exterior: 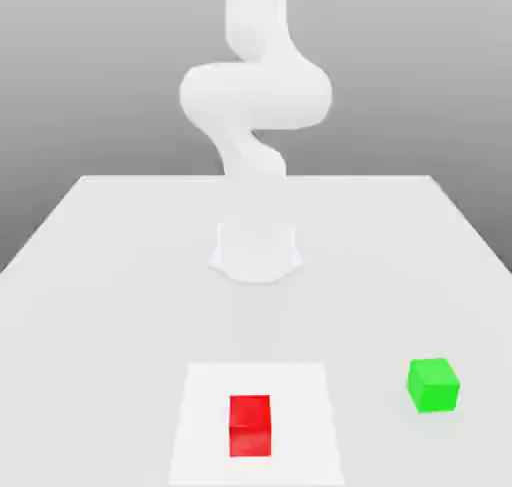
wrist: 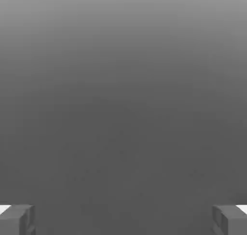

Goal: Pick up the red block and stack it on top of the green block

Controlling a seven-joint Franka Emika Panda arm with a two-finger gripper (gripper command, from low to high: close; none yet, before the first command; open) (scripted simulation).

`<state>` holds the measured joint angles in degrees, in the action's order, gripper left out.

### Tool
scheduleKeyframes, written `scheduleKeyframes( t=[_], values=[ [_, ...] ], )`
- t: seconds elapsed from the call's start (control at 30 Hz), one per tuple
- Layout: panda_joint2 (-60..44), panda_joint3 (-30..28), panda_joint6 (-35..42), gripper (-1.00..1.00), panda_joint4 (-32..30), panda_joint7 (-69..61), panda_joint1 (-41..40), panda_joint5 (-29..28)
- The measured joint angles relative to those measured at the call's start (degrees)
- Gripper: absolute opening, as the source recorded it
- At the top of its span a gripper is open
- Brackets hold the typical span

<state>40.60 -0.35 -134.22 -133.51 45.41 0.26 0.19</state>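
Gripper (wrist: 123,219) wide open (empty), red block (exterior: 250,425) and green block (exterior: 433,384) apart.

A broad, flat, pale grey matte table (exterior: 90,275) runs back to a straight far edge. A lighter white rectangular patch (exterior: 200,415) lies on its near part. Behind rises a plain grey backdrop (exterior: 90,65), shading smoothly; light is soft and even.

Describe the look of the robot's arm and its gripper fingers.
The arm is plain white, made of thick rounded segments on a round white base, without visible cables or markings. The fingertips are blocky and grey with pale upper edges.
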Motion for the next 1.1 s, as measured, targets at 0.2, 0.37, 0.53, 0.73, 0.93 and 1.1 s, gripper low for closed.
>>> scheduleKeyframes(
  t=[0.2,0.37,0.53,0.73,0.93,1.1],
  values=[
    [-12.82,-0.69,-5.97,0.0,-4.24,-1.09,0.5,0.52],
    [-23.22,-1.07,-10.79,0.0,-7.67,-1.91,0.76,0.86],
    [-33.6,-1.31,-15.65,0.0,-11.11,-2.63,0.89,1.03],
    [-46.04,-1.5,-21.52,0.0,-15.16,-2.98,0.8,0.56],
    [-58.33,-0.91,-31.24,-1.0,-14.2,-3.62,0.36,1.28],
    [-58.33,-0.89,-31.24,-1.0,-14.2,-3.53,0.35,1.19]
  ],
)
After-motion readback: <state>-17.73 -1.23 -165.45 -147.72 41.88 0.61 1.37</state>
